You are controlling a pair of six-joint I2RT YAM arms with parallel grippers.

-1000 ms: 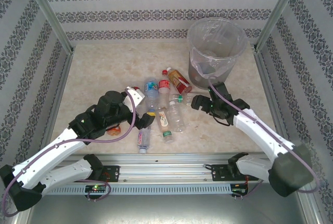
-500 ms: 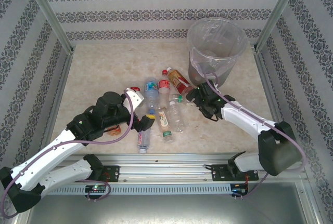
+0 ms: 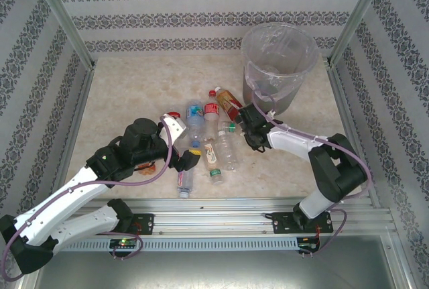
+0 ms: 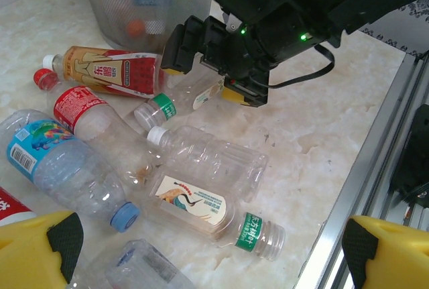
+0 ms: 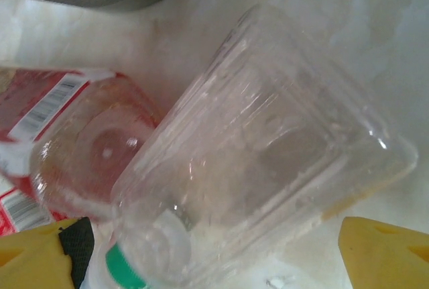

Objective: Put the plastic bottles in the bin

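Note:
Several plastic bottles lie in a cluster at mid-table. Among them are a red-labelled amber one (image 3: 229,104) (image 4: 110,71), a blue-labelled one (image 3: 194,114) (image 4: 40,151) and a clear one with a bird label and green neck band (image 4: 208,202). My left gripper (image 3: 190,159) (image 4: 211,252) hovers open high above the table, just left of the bird-label bottle. My right gripper (image 3: 242,128) (image 5: 211,255) is open and low at the cluster's right edge. A small clear green-capped bottle (image 3: 231,128) (image 5: 261,168) lies between its fingers. The bin (image 3: 278,68) (image 4: 134,7) stands behind, holding a few bottles.
The metal rail (image 3: 221,205) runs along the near edge, close to the lowest bottle (image 3: 184,180). Patterned walls and frame posts (image 3: 64,17) enclose the table on three sides. Bare marble (image 3: 127,94) stretches left of the cluster.
My right gripper has moved left from open table to the green-capped bottle beside the bin, its arm folding back. The left arm has barely shifted.

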